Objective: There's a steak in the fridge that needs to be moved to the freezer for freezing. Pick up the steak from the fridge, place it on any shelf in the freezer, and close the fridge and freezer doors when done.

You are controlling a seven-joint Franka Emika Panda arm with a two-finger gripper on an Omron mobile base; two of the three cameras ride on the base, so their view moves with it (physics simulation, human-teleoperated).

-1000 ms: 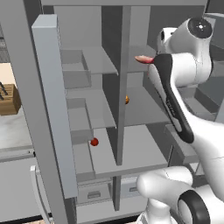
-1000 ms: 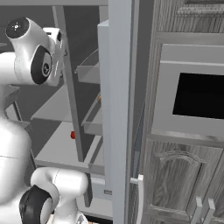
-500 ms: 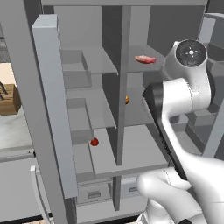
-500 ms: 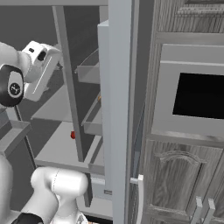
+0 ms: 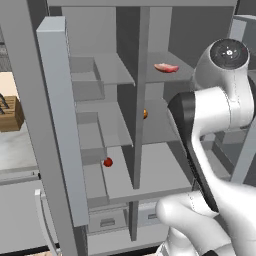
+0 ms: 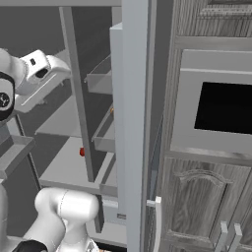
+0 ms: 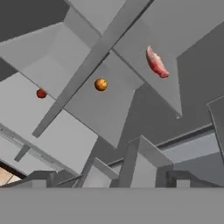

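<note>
The steak, a pink-red slab, lies on the top shelf of the fridge, the right half of the open grey unit. The freezer is the left half, and its top shelf is bare. Both doors stand open: the freezer door at the left, the fridge door edge-on at the right. My gripper is open, short of the shelves and below the steak, with nothing between its fingers. My white hand is raised in front of the fridge.
A small orange ball sits on the middle fridge shelf by the divider. A small red ball is on a lower freezer shelf. Wooden cabinets with a built-in oven flank the right. Door bins line the fridge door.
My arm has swung and lowered; the hand dropped a little and turned toward the open shelves. The steak and both balls have not moved.
</note>
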